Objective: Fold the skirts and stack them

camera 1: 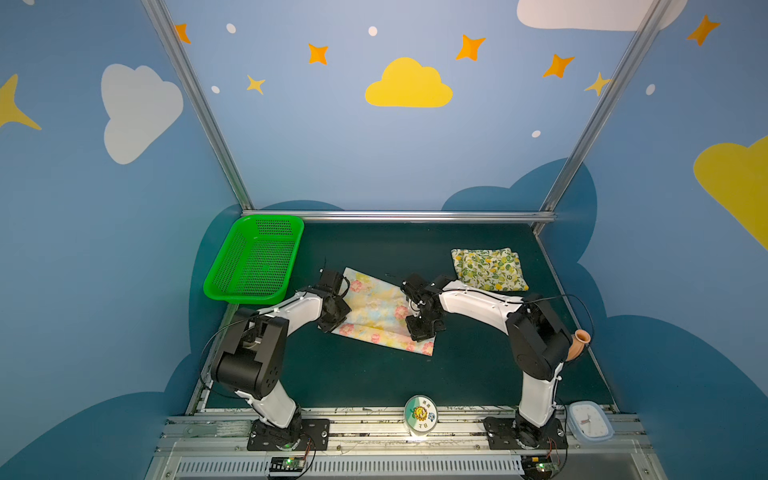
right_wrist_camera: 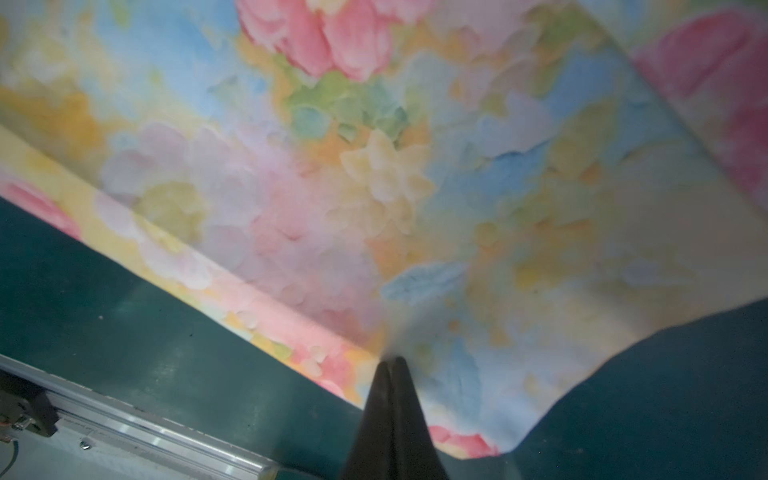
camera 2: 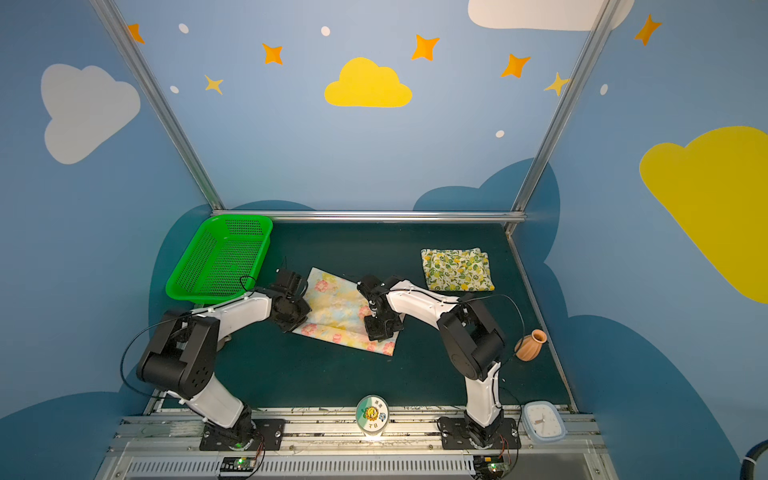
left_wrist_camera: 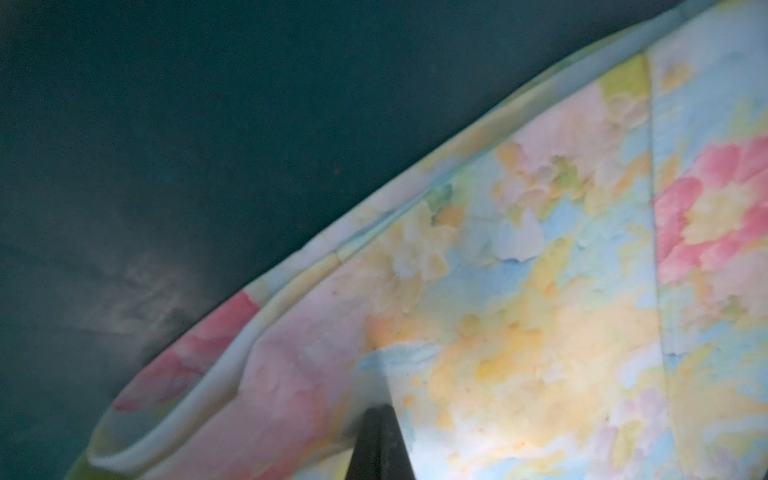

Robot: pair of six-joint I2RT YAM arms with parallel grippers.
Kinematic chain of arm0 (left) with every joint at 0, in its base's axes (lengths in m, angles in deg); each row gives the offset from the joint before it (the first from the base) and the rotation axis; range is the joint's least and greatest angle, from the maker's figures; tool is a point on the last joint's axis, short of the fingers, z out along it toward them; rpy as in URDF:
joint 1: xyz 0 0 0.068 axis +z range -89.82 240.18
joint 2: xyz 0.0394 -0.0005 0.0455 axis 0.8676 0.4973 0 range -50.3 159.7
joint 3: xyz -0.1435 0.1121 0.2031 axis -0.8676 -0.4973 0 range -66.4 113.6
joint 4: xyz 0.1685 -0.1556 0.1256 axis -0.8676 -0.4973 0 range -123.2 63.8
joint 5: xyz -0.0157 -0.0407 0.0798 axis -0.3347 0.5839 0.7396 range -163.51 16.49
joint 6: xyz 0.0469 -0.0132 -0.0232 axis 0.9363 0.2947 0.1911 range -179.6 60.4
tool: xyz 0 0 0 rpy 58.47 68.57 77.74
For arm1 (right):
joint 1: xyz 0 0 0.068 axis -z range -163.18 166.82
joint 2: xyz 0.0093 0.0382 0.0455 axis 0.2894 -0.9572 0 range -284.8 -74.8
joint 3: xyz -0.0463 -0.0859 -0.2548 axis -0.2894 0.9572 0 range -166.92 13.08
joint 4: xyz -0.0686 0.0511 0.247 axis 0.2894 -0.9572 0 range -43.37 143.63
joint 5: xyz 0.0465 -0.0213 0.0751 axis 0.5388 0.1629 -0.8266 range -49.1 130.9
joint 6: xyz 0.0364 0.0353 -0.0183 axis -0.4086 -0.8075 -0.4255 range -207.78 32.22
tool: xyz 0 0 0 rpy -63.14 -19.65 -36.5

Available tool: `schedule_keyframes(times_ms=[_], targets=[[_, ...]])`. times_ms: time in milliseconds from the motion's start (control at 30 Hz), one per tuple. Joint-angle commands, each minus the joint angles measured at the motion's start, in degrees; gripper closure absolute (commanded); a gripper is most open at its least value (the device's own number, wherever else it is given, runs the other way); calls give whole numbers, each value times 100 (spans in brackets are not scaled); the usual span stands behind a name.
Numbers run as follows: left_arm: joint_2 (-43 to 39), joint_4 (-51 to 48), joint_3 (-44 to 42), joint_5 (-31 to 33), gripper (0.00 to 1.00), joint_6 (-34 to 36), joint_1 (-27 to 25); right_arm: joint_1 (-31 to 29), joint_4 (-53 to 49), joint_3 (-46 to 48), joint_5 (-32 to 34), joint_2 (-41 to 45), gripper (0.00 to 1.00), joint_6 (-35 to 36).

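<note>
The pale yellow skirt with pink flowers [camera 1: 380,307] [camera 2: 338,305] lies partly folded in the middle of the dark green table, an upper layer over a lower band. My left gripper [camera 1: 330,326] [left_wrist_camera: 376,411] is at its left edge, shut, with cloth drawn up at the tips. At the skirt's near right part my right gripper [camera 1: 422,332] [right_wrist_camera: 390,361] is shut, its fingers pressed together and pinching the cloth edge. The cream skirt with lemons [camera 1: 488,269] [camera 2: 456,269] lies folded at the back right, apart from both grippers.
A green mesh basket [camera 1: 253,262] stands at the back left, close to the left arm. A clay vase [camera 1: 579,345] is beside the right arm's elbow. A small clock [camera 1: 590,422] and a round tin [camera 1: 420,415] sit on the front rail.
</note>
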Motion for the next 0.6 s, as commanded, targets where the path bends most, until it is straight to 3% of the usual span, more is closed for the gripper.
schedule_keyframes(times_ms=[0, 567], targets=[[-72, -332, -346, 17, 96, -115, -35, 85, 13, 107, 21, -138, 100, 188], [-886, -175, -1341, 312, 96, -815, -675, 507, -216, 145, 91, -397, 100, 543]])
